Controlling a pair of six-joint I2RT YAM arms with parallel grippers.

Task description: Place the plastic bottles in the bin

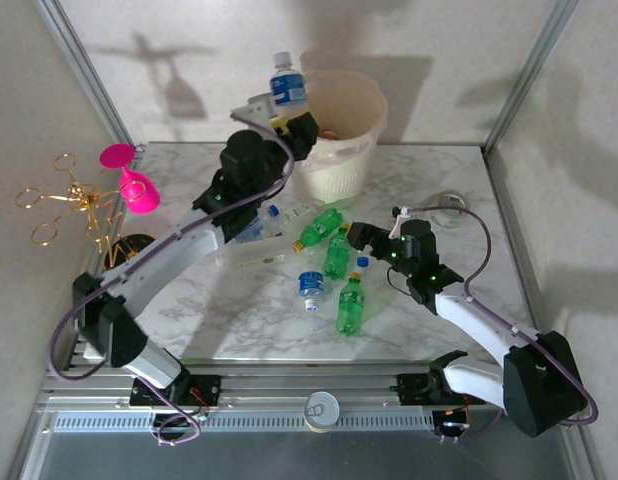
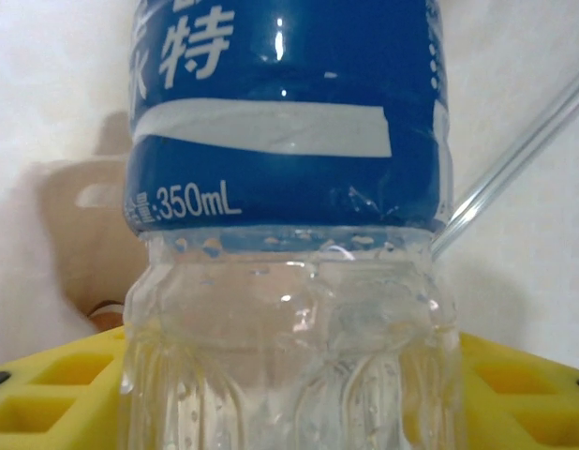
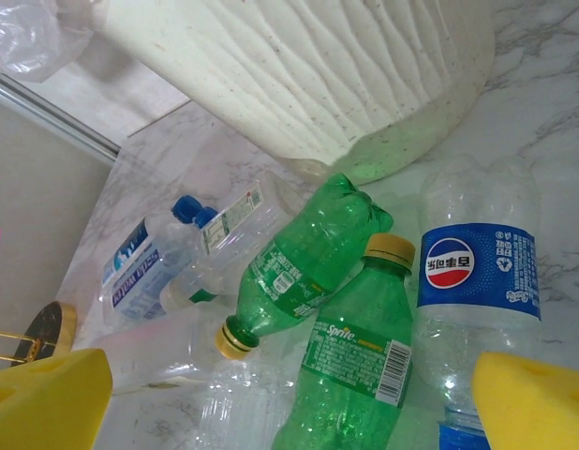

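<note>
A: What is held by the left claw (image 1: 289, 120)?

B: A blue-label bottle (image 1: 287, 82) is gripped low on its clear body between the yellow pads (image 2: 46, 398). The claw is closed only partway around it, and the bottle is held upright, cap up.

A: Where is it placed against the bin (image 1: 334, 178)?

B: It is raised well off the desk (image 1: 239, 315), at the left side of the bin's rim as seen from above. Whether it is over the opening cannot be told. In the left wrist view the cream wall with a handle cutout is seen behind the bottle.

A: And the right claw (image 1: 357, 238)?

B: It is spread wide and nothing is held in it. It is set low beside the bottles lying on the desk in front of the bin.

A: Which bottles are seen there?

B: Three green bottles (image 1: 337, 255) with yellow caps are laid on their sides. In the right wrist view a Pepsi bottle (image 3: 479, 272) is seen just beside one of them, and clear bottles (image 3: 154, 272) with blue caps are heaped to the left. All are found near the foot of the bin.

A: Anything else on the desk?

B: A pink goblet (image 1: 132, 182) is seen at the far left and a tape ring (image 1: 449, 210) at the right.
</note>
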